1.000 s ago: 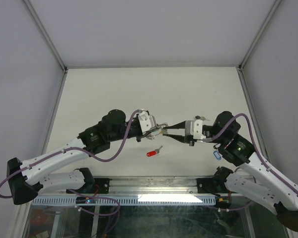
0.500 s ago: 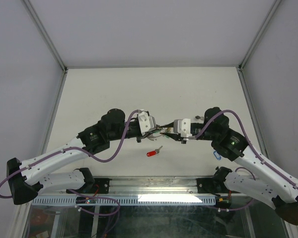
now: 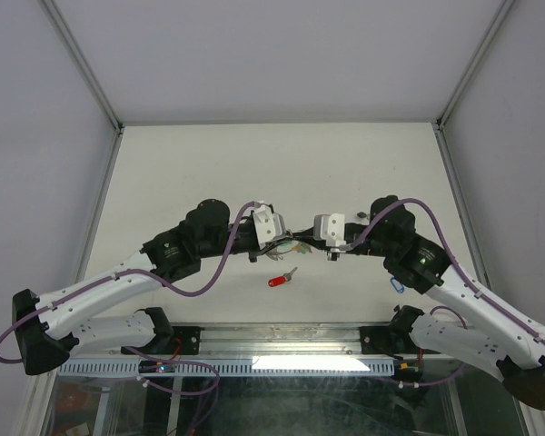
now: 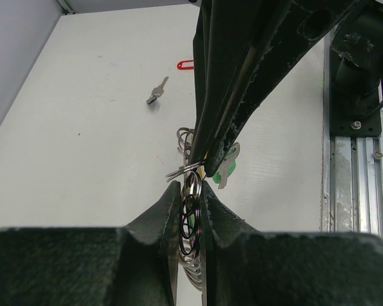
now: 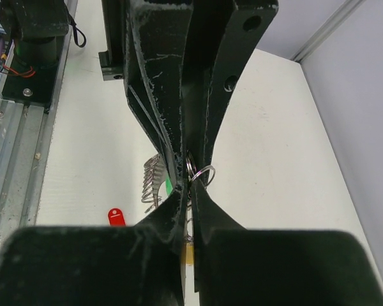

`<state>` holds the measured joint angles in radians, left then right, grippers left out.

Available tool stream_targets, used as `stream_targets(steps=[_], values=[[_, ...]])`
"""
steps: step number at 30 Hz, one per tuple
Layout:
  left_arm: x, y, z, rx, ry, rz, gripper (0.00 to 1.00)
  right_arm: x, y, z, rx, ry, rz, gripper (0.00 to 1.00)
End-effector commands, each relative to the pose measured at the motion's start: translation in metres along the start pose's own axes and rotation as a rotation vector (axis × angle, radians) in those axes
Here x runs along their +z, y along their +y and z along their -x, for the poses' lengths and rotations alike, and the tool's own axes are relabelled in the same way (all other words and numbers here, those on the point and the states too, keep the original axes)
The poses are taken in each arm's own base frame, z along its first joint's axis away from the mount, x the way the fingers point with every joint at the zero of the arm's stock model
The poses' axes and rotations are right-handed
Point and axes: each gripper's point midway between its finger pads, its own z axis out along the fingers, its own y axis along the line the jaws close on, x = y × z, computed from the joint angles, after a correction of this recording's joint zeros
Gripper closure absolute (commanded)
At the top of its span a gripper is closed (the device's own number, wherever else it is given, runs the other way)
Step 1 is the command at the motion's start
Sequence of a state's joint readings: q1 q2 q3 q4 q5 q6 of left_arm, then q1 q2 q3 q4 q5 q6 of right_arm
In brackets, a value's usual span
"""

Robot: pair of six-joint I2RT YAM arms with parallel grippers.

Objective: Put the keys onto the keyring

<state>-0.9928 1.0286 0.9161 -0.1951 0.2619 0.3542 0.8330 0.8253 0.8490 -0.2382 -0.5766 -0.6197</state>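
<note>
Judged partway: keyring pinched mid-air in closed left gripper, green key seemingly hanging from it; yellow-tagged key clamped in shut right gripper at the coil; left lying on table: red key, blue tag.

Bright, even overhead light; worktop near-white, shadows soft & faint. Wrist cams: left hand & right hand dark, blurred at base, sharper twd tips; worktop beyond crisp.
</note>
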Motion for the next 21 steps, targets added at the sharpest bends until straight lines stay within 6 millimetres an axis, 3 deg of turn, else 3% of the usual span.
stream_targets(steps=[1, 10, 21], values=[[-0.008, 0.023, 0.05, 0.044, -0.135, 0.081, 1.0, -0.001, -0.013, 0.026, 0.046, -0.055, -0.052, 1.0], [-0.012, 0.049, 0.037, 0.047, -0.088, 0.237, 1.0, -0.002, -0.015, 0.035, 0.332, -0.121, -0.125, 1.0], [-0.02, 0.074, 0.027, 0.079, -0.035, 0.38, 1.0, -0.001, -0.043, 0.046, 0.748, -0.219, -0.306, 1.0]])
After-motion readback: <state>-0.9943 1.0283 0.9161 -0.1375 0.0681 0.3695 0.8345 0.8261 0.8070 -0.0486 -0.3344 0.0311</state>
